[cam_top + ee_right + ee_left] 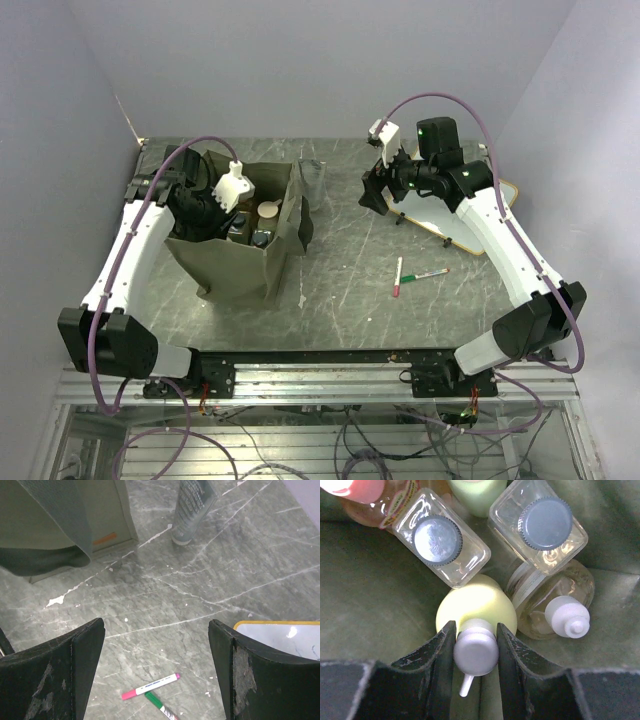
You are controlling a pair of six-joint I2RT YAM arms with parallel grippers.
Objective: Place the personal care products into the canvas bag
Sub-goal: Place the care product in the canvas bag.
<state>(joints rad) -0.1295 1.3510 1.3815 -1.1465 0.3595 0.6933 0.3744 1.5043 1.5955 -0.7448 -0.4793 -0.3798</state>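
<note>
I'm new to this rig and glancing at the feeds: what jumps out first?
The left hand is inside the olive canvas bag, gripping a pale yellow-green pump bottle by its white cap among clear dark-capped bottles. The right hand hangs open over the table, with a grey tube outside the bag.

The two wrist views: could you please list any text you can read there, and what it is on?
No text is legible.
Tube: dark print, too blurred to read.
Orange bottle: label print, too blurred.
Pink marker: barrel print, too small.
Pale yellow bottle in the left fingers: no text shows.
</note>
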